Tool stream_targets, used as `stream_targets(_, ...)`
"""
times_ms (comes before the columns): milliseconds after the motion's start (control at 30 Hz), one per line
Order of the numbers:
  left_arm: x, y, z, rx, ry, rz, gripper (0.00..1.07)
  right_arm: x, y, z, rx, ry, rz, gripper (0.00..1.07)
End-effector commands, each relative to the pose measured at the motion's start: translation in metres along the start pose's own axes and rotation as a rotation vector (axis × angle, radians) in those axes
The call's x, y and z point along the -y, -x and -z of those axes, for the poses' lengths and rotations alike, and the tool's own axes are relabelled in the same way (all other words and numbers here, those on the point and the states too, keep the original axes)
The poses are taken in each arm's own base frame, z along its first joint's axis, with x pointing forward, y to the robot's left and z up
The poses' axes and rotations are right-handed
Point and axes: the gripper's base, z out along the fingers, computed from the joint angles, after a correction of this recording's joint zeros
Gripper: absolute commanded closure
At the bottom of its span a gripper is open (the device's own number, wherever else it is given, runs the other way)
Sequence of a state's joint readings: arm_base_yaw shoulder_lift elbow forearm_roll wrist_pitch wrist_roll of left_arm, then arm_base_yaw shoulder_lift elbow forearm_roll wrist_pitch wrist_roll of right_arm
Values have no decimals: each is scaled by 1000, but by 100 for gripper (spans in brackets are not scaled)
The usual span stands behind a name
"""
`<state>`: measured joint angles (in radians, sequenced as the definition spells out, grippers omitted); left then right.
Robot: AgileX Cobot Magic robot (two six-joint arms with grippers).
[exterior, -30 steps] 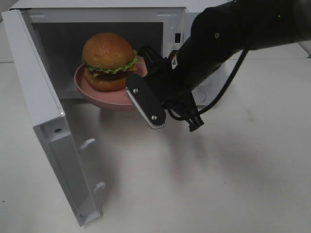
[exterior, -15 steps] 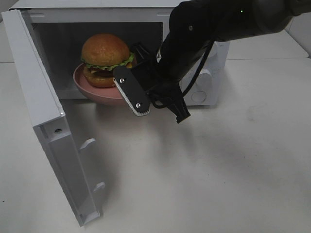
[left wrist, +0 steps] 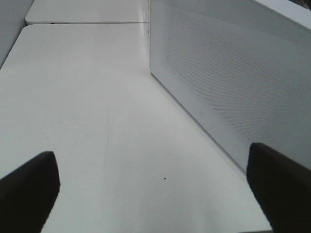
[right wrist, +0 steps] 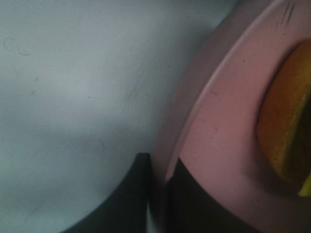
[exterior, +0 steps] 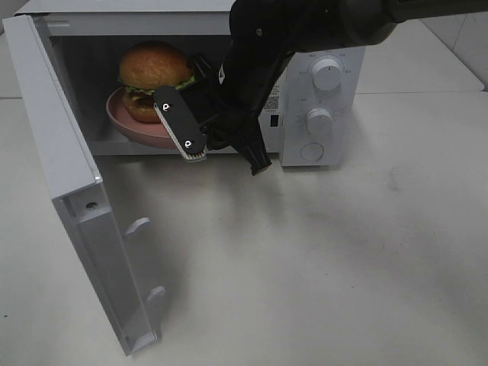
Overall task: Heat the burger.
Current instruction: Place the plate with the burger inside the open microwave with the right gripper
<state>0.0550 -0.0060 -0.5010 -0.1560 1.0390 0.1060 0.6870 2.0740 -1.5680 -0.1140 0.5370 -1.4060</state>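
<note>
In the exterior high view, 1 white microwave oven (exterior: 343, 99) stands on the pale bench (exterior: 343, 267), its door (exterior: 65, 168) swung open. The right fingers (exterior: 181, 131) are clenched on the near rim of 1 round salmon-pink plate (exterior: 122, 128), which carries 1 domed orange-tan burger (exterior: 152, 67) just inside the cavity. The burger lies deeper in than the fingers, so the right arm is the nearer one.

In the left wrist view, the left fingers (left wrist: 29, 187) stand released and grasp nothing, beside 1 perforated white panel (left wrist: 233, 87).

In the right wrist view, 2 fingers pinch the rim, with the burger just beyond.
</note>
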Motion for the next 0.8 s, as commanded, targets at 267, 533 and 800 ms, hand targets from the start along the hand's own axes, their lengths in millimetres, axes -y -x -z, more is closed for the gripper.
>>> stream_targets(267,1,-2,2,28,-1,6,7,35,3,-4,0,-83,-115,106)
stream_targets(533,1,-2,2,28,-1,6,7,54,1,-13,-34,-126,-208,105)
stream_targets(800,1,-2,2,28,-1,6,7,63,0,-25,-58,-144,-208,104)
